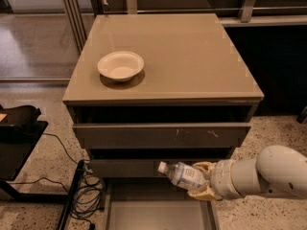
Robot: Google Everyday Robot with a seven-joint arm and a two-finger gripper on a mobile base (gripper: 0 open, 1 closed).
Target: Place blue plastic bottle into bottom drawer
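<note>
The arm (271, 174) is seen entering from the lower right edge, its white, rounded forearm extended roughly level toward the left, with the wrist kept in line with it. The gripper (200, 180) is held low in the view, right of centre. Its tan fingers (204, 166) are clamped above and below the blue plastic bottle (182, 175), which is gripped at its base end, cap pointed left.
</note>
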